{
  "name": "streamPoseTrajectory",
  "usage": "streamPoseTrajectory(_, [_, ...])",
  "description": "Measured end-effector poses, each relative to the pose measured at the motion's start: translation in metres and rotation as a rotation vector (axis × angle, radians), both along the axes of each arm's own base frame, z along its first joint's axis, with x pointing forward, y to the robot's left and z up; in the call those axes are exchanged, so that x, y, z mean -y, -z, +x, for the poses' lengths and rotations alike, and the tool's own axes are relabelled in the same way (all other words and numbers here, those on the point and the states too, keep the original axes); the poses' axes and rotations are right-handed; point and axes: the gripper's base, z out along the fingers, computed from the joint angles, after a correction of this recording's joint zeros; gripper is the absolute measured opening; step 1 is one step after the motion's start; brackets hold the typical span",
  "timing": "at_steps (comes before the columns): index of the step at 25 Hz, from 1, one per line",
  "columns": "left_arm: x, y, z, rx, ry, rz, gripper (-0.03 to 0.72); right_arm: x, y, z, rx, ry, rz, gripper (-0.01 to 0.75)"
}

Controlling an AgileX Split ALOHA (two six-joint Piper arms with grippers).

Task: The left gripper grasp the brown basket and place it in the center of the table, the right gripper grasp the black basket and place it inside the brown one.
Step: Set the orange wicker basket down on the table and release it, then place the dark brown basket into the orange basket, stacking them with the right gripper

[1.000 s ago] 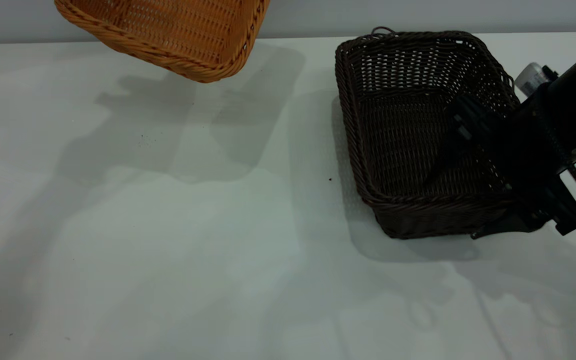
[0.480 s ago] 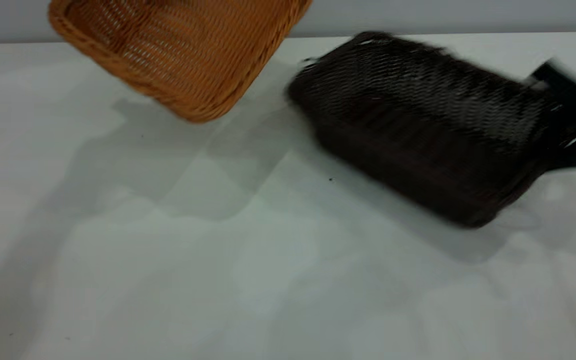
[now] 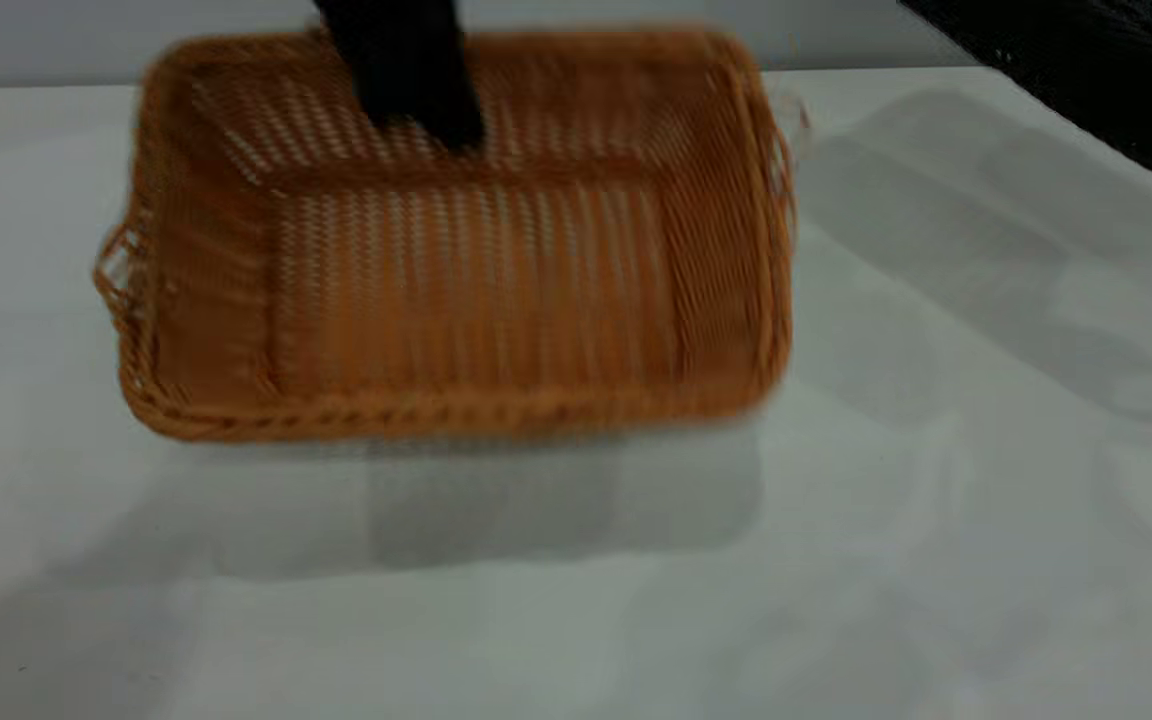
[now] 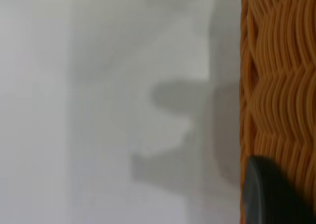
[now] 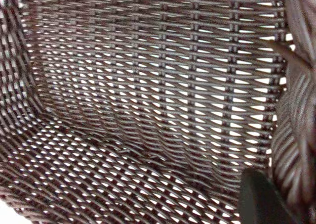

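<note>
Pale grey table (image 3: pixel 576 600) is seen w/ brown basket (image 3: pixel 456 260) blurred at centre-left, its far wall clamped by left gripper (image 3: pixel 406 80); black basket (image 3: pixel 1116 70), cut off top right, is raised, right gripper jaws unseen.

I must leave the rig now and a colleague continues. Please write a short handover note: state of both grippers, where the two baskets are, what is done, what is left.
Left gripper: on the far rim of the brown basket; its fingers are closed on it. The basket is upright, near the centre of the table; whether it rests on it is unclear.
Right gripper: not clearly visible. The black basket is lifted at the far right, above the table; the right wrist view looks into its weave.
Done: both baskets picked up, brown one almost placed.
Left: release the brown basket, then put the black one inside it.
</note>
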Motion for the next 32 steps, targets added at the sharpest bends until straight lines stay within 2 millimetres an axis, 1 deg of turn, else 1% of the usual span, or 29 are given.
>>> streamPoseTrajectory(2, [0.016,0.018,-0.003,0.024,0.05,0.01,0.086,0.0,0.0,-0.001,0.001,-0.023,-0.009,0.079])
streamPoseTrajectory(4, [0.029,0.031,-0.006,0.051,0.069,0.009,0.086,-0.001,0.0,-0.001,0.006,-0.035,-0.012,0.079])
streamPoseTrajectory(6, [0.039,0.041,-0.009,0.064,0.084,0.01,0.09,-0.002,0.0,-0.001,0.01,-0.045,-0.009,0.079])
streamPoseTrajectory(8, [0.044,0.047,-0.012,0.059,0.091,0.01,0.104,-0.003,-0.001,-0.001,0.016,-0.061,-0.002,0.079])
streamPoseTrajectory(11, [0.047,0.05,-0.014,0.056,0.099,0.012,0.179,-0.005,-0.002,-0.002,0.024,-0.085,0.012,0.079])
streamPoseTrajectory(15, [0.049,0.045,-0.01,0.099,0.067,-0.007,0.347,-0.008,-0.004,-0.003,0.032,-0.114,0.039,0.079])
streamPoseTrajectory(17, [0.049,0.033,-0.006,0.134,0.017,-0.037,0.417,-0.009,-0.004,-0.003,0.034,-0.124,0.049,0.079])
streamPoseTrajectory(18, [0.05,0.026,-0.005,0.147,-0.013,-0.055,0.438,-0.01,-0.005,-0.003,0.035,-0.128,0.053,0.079])
streamPoseTrajectory(20, [0.05,0.004,-0.005,0.17,-0.059,-0.093,0.472,-0.01,-0.005,-0.003,0.036,-0.135,0.059,0.079])
streamPoseTrajectory(23, [0.048,-0.023,-0.009,0.169,-0.076,-0.118,0.487,-0.012,-0.006,-0.004,0.043,-0.151,0.065,0.079])
streamPoseTrajectory(26, [0.043,-0.043,-0.012,0.15,-0.099,-0.133,0.489,-0.013,-0.006,-0.004,0.046,-0.177,0.066,0.079])
streamPoseTrajectory(28, [0.033,-0.059,-0.01,0.131,-0.199,-0.17,0.489,-0.018,-0.006,-0.005,0.034,-0.217,0.063,0.079])
streamPoseTrajectory(29, [0.024,-0.069,-0.007,0.118,-0.284,-0.2,0.489,-0.022,-0.005,-0.004,0.026,-0.24,0.059,0.079])
streamPoseTrajectory(30, [0.012,-0.079,-0.002,0.106,-0.383,-0.235,0.489,-0.03,-0.004,-0.003,0.012,-0.274,0.053,0.079])
streamPoseTrajectory(32, [-0.017,-0.099,0.007,0.088,-0.572,-0.304,0.489,-0.052,-0.002,0.001,-0.018,-0.357,0.044,0.079])
